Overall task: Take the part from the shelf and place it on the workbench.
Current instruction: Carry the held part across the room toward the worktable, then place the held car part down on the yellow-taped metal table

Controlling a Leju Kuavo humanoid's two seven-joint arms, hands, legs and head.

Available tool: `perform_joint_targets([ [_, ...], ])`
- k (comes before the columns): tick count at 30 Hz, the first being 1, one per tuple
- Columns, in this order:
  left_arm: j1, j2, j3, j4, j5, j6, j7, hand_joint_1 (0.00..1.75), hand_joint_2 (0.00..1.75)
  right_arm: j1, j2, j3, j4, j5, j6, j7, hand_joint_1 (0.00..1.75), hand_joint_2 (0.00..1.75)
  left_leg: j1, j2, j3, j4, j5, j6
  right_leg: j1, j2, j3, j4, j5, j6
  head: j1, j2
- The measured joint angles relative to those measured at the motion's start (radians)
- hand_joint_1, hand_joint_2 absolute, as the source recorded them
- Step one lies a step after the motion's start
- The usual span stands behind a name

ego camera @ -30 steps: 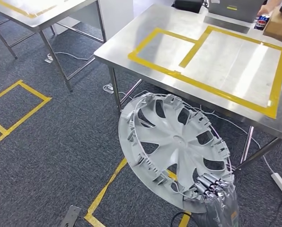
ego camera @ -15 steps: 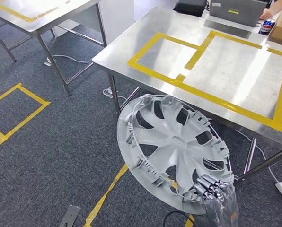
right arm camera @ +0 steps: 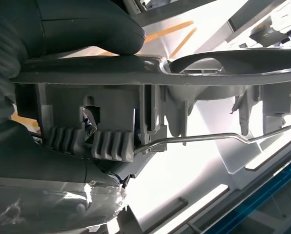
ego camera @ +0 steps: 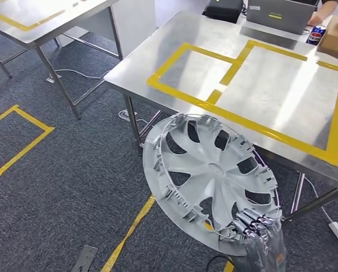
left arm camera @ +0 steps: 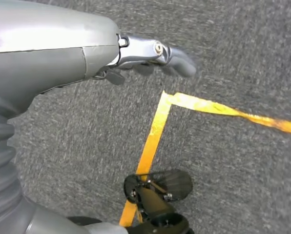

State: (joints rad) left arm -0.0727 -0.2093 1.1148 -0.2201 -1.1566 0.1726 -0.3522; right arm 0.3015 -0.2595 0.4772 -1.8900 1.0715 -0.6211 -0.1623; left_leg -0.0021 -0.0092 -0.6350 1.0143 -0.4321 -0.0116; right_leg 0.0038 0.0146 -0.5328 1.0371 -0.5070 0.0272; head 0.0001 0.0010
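Left hand point(left arm camera: 151, 51) hangs low over the grey carpet point(ego camera: 51, 181), fingers loosely extended, holding nothing. Moving right, the grey wheel cover point(ego camera: 210, 178) floats tilted, inner side up, in the air just short of the steel workbench point(ego camera: 261, 85), gripped at its near-right rim by the right hand point(ego camera: 255, 226). The yellow-taped rectangle point(ego camera: 244, 116) lies beyond it, up and away.

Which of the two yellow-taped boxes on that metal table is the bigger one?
The bigger taped rectangle is on the right of the workbench, toward the laptop and soda can. The smaller rectangle sits left of it, and they share a tape edge.
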Motion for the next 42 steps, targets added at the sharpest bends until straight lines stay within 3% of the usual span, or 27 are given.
perform_joint_targets([
  [3, 0.001, -0.001, 0.001, 0.0, 0.0, 0.0, 0.0, 0.0, 1.75, 0.002, -0.001, -0.002, -0.001, 0.005, -0.002, 0.004, 1.75, 1.75, 0.005, -0.002, 0.017, -0.004, 0.005, 0.017, 0.0, -0.003, -0.006, 0.028, -0.019, 0.017, 0.003, 0.0],
  [4, 0.0, -0.001, 0.002, 0.0, 0.0, 0.0, 0.0, 0.0, 1.75, 0.002, -0.002, -0.002, -0.002, 0.007, -0.003, 0.006, 1.75, 1.75, 0.005, -0.002, 0.023, -0.004, 0.003, 0.021, -0.001, -0.005, -0.03, 0.072, -0.037, 0.021, 0.005, 0.0],
  [7, 0.0, -0.002, 0.002, 0.0, -0.002, 0.0, 0.0, 0.0, 1.75, 0.005, -0.004, -0.003, -0.003, 0.016, -0.005, 0.015, 1.75, 1.75, 0.004, -0.002, 0.038, -0.004, -0.014, 0.028, -0.001, -0.006, -0.146, 0.259, -0.108, 0.025, 0.007, 0.0],
  [8, 0.001, -0.002, 0.002, 0.0, -0.002, 0.001, 0.0, 0.0, 1.75, 0.008, -0.004, -0.004, -0.003, 0.018, -0.006, 0.018, 1.75, 1.75, 0.004, -0.002, 0.046, -0.004, -0.021, 0.028, -0.001, -0.006, -0.17, 0.283, -0.111, 0.026, 0.008, 0.0],
  [9, 0.001, -0.002, 0.002, 0.0, -0.003, 0.001, 0.0, 0.0, 1.75, 0.012, -0.005, -0.004, -0.003, 0.019, -0.007, 0.021, 1.75, 1.75, 0.004, -0.003, 0.057, -0.004, -0.029, 0.028, -0.001, -0.006, -0.176, 0.27, -0.092, 0.026, 0.008, 0.0],
  [11, 0.002, -0.002, 0.002, 0.0, -0.005, 0.002, 0.0, 0.0, 1.75, 0.015, -0.007, -0.004, -0.003, 0.021, -0.007, 0.024, 1.75, 1.75, 0.004, -0.004, 0.081, -0.004, -0.045, 0.024, -0.002, -0.007, -0.141, 0.151, -0.004, 0.023, 0.008, 0.0],
  [13, 0.0, -0.003, 0.003, 0.0, -0.007, 0.002, 0.0, 0.0, 1.75, 0.016, -0.009, -0.004, -0.005, 0.021, -0.01, 0.025, 1.75, 1.75, 0.002, -0.005, 0.096, -0.003, -0.06, 0.016, 0.0, -0.008, -0.105, 0.042, 0.051, 0.014, 0.008, 0.0],
  [17, -0.002, -0.004, 0.003, 0.0, -0.013, 0.002, 0.0, 0.0, 1.75, 0.021, -0.011, -0.004, -0.01, 0.023, -0.014, 0.027, 1.75, 1.75, 0.001, -0.004, 0.108, 0.006, -0.07, -0.007, 0.003, -0.006, -0.082, 0.007, 0.06, -0.015, 0.008, 0.0],
  [19, -0.005, -0.004, 0.003, 0.0, -0.013, 0.002, 0.0, 0.0, 1.75, 0.022, -0.012, -0.006, -0.011, 0.026, -0.016, 0.03, 1.75, 1.75, 0.001, -0.003, 0.08, 0.065, -0.09, -0.015, -0.001, -0.007, -0.063, 0.0, 0.055, -0.026, 0.005, 0.0],
  [22, -0.008, -0.004, 0.003, 0.0, -0.013, 0.003, 0.0, 0.0, 1.75, 0.022, -0.012, -0.007, -0.013, 0.032, -0.019, 0.031, 1.75, 1.75, 0.002, -0.002, -0.035, 0.238, -0.157, -0.024, -0.001, -0.006, -0.047, -0.003, 0.041, -0.033, 0.002, 0.0],
  [23, -0.007, -0.005, 0.003, 0.0, -0.013, 0.003, 0.0, 0.0, 1.75, 0.024, -0.012, -0.007, -0.014, 0.033, -0.02, 0.032, 1.75, 1.75, 0.003, -0.002, -0.064, 0.268, -0.162, -0.025, -0.001, -0.005, -0.041, -0.003, 0.035, -0.034, 0.001, 0.0],
  [24, -0.006, -0.005, 0.003, 0.0, -0.013, 0.003, 0.0, 0.0, 1.75, 0.026, -0.012, -0.007, -0.014, 0.034, -0.02, 0.032, 1.75, 1.75, 0.002, -0.002, -0.077, 0.265, -0.146, -0.025, -0.001, -0.004, -0.033, -0.003, 0.029, -0.033, 0.002, 0.0],
  [25, -0.005, -0.005, 0.003, 0.0, -0.014, 0.003, 0.0, 0.0, 1.75, 0.027, -0.012, -0.007, -0.014, 0.035, -0.02, 0.033, 1.75, 1.75, 0.002, -0.002, -0.072, 0.227, -0.108, -0.023, -0.001, -0.003, -0.023, -0.003, 0.021, -0.032, 0.001, 0.0],
  [27, -0.006, -0.005, 0.003, 0.0, -0.015, 0.003, 0.0, 0.0, 1.75, 0.029, -0.012, -0.007, -0.014, 0.036, -0.021, 0.035, 1.75, 1.75, 0.001, -0.001, -0.032, 0.103, -0.017, -0.015, -0.001, -0.002, -0.003, -0.003, 0.005, -0.026, 0.002, 0.0],
  [29, -0.008, -0.006, 0.002, 0.0, -0.017, 0.003, 0.0, 0.0, 1.75, 0.029, -0.012, -0.007, -0.015, 0.039, -0.025, 0.037, 1.75, 1.75, -0.002, 0.001, -0.004, 0.02, 0.01, -0.005, 0.002, -0.002, 0.001, -0.005, -0.008, -0.016, 0.002, 0.0],
  [32, -0.007, -0.009, 0.002, 0.0, -0.017, 0.006, -0.001, 0.0, 1.75, 0.032, -0.013, -0.006, -0.02, 0.041, -0.029, 0.042, 1.75, 1.75, 0.0, 0.0, 0.01, -0.003, 0.004, 0.013, 0.004, -0.002, 0.013, -0.005, -0.017, 0.005, 0.003, 0.0],
  [34, -0.009, -0.01, 0.002, 0.0, -0.016, 0.007, -0.001, 0.0, 1.75, 0.031, -0.015, -0.006, -0.023, 0.041, -0.029, 0.043, 1.75, 1.75, 0.003, -0.001, 0.027, -0.006, 0.0, 0.024, 0.003, -0.004, 0.004, 0.036, -0.037, 0.017, 0.007, 0.0],
  [38, -0.01, -0.01, 0.002, 0.0, -0.016, 0.008, -0.002, 0.0, 1.75, 0.031, -0.019, -0.005, -0.025, 0.042, -0.03, 0.045, 1.75, 1.75, 0.004, -0.002, 0.052, -0.007, -0.023, 0.032, 0.0, -0.006, -0.141, 0.263, -0.115, 0.028, 0.013, 0.0],
  [39, -0.009, -0.01, 0.002, 0.0, -0.016, 0.008, -0.002, 0.0, 1.75, 0.033, -0.019, -0.005, -0.025, 0.042, -0.03, 0.046, 1.75, 1.75, 0.004, -0.003, 0.061, -0.007, -0.031, 0.031, -0.001, -0.006, -0.16, 0.271, -0.114, 0.029, 0.013, 0.0],
  [40, -0.008, -0.01, 0.002, 0.0, -0.016, 0.008, -0.002, 0.0, 1.75, 0.034, -0.02, -0.005, -0.025, 0.042, -0.03, 0.047, 1.75, 1.75, 0.004, -0.003, 0.073, -0.007, -0.039, 0.03, -0.003, -0.006, -0.162, 0.243, -0.092, 0.03, 0.013, 0.0],
  [42, -0.008, -0.011, 0.002, 0.0, -0.017, 0.008, -0.002, 0.0, 1.75, 0.035, -0.02, -0.005, -0.025, 0.042, -0.03, 0.048, 1.75, 1.75, 0.005, -0.005, 0.094, -0.007, -0.054, 0.027, -0.006, -0.007, -0.138, 0.145, -0.019, 0.03, 0.013, 0.0],
])
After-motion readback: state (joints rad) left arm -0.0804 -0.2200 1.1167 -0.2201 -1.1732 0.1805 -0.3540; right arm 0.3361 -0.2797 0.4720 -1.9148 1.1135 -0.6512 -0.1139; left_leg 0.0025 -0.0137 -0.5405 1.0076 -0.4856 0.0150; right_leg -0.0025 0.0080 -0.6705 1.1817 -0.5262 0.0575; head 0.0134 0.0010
